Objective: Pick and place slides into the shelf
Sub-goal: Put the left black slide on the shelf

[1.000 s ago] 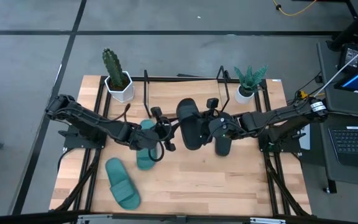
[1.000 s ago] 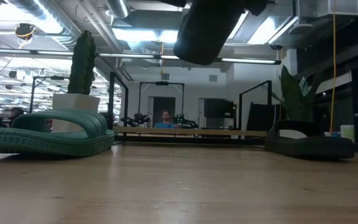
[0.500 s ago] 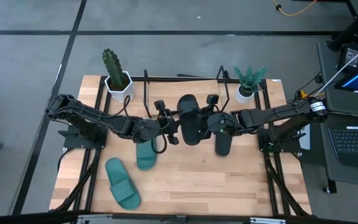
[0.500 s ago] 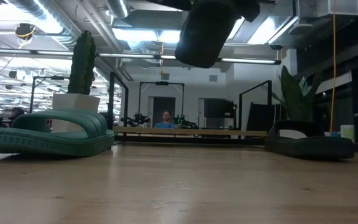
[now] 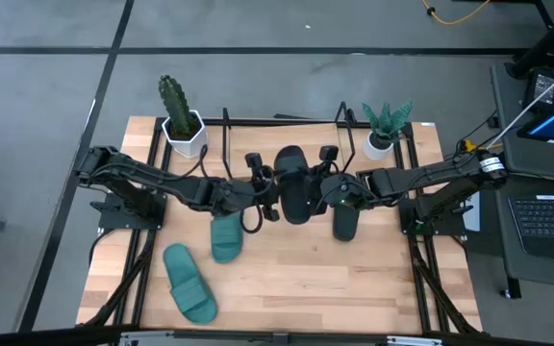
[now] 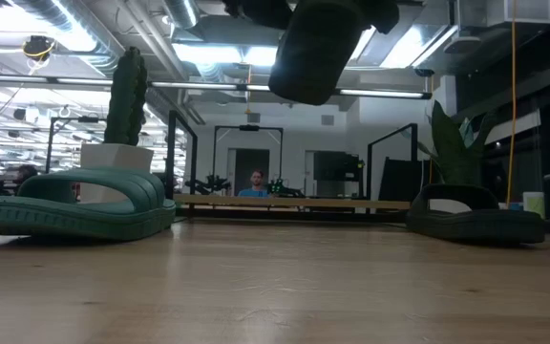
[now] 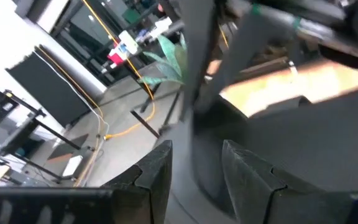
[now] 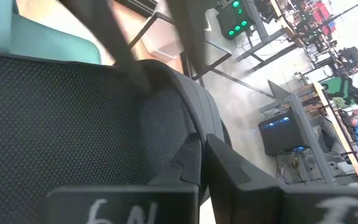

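One black slide (image 5: 292, 185) hangs in the air at mid-table between both grippers; in the low view the same slide (image 6: 315, 48) floats above the board. My right gripper (image 5: 318, 189) is shut on it from the right. My left gripper (image 5: 269, 189) is open at its left side, with the slide's rim (image 7: 205, 158) between its fingers. The second black slide (image 5: 344, 221) lies sole down on the table. Two teal slides (image 5: 224, 237) (image 5: 188, 282) lie flat nearer the near-left. The shelf (image 5: 226, 144) stands at the far edge. My right gripper pinches the black slide's side rim (image 8: 194, 102) between its two fingers, coming level from the table's right, across the slide's length. The textured footbed (image 8: 73, 118) faces the wrist camera. The slide is lifted clear of the table. My left gripper: whether its fingers touch the rim, I cannot tell.
Two white pots stand at the far edge, a cactus (image 5: 179, 120) on the left and a leafy plant (image 5: 385, 130) on the right, flanking the shelf. A laptop (image 5: 551, 216) sits off the table's right side. Bare wood lies along the near edge.
My left gripper has moved from over the upper teal slide toward the table's right and far edge, up to the black slide's left side. The held black slide and my right gripper have shifted slightly toward the left and far edge. The teal slides have stayed put.
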You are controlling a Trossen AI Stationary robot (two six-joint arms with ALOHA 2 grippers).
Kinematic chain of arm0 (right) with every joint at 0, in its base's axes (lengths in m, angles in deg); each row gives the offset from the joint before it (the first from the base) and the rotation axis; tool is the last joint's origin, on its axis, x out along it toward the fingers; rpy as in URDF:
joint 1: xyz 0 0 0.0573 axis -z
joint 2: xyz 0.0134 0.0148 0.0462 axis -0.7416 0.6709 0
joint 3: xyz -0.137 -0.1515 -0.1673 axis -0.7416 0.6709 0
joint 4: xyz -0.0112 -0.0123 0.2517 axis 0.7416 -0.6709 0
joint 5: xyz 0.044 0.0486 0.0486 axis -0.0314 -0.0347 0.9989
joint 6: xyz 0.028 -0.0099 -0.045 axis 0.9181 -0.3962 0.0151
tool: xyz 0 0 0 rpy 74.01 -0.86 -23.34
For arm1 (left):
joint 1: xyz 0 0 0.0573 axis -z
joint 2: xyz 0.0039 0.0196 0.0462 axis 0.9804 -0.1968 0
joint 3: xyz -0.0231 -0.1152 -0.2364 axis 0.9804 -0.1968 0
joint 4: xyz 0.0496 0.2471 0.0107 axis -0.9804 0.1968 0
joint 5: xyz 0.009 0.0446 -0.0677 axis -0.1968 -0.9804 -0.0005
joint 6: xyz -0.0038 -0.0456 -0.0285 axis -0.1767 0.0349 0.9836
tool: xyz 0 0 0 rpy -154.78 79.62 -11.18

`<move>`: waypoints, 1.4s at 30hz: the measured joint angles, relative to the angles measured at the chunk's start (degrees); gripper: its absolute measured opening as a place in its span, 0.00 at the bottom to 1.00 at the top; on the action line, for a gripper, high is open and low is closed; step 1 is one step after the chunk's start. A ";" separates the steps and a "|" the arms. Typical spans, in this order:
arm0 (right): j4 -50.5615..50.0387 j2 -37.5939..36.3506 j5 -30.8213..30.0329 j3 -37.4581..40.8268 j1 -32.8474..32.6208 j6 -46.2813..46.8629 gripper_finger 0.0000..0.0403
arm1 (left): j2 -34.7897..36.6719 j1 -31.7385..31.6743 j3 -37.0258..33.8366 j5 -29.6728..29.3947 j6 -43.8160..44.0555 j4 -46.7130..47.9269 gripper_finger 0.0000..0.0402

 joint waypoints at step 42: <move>0.02 0.09 2.62 0.02 0.00 -0.06 0.03 | -0.63 -2.59 0.03 1.01 1.96 2.00 0.33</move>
